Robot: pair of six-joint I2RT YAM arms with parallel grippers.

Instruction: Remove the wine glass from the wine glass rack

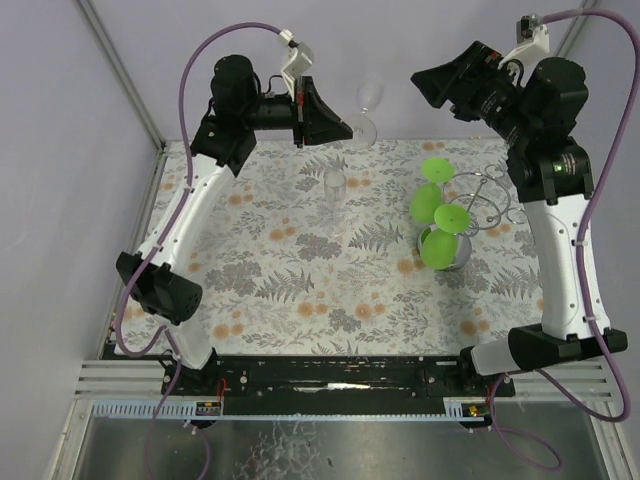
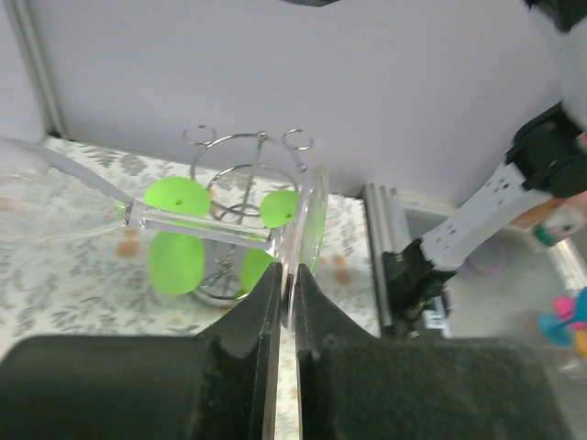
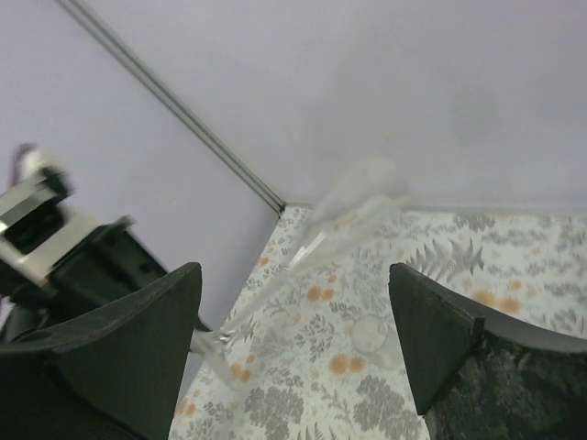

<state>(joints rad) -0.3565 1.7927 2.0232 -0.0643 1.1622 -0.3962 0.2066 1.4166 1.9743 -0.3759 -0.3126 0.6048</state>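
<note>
1. Above the table's [image 1: 300, 290] far edge, the left gripper [image 2: 286, 275] is pinching the wine glass [image 2: 202, 226] by its foot.
2. Nearby, the right gripper [image 3: 295, 275] is hovering, jaws spread wide.
3. Well apart, rightward, the wine glass rack [image 1: 482, 195] is standing on the table.

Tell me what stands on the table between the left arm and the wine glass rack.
A single clear glass stands upright there, apart from the wine glass rack with its green-footed glasses. The top external view shows it best.
</note>
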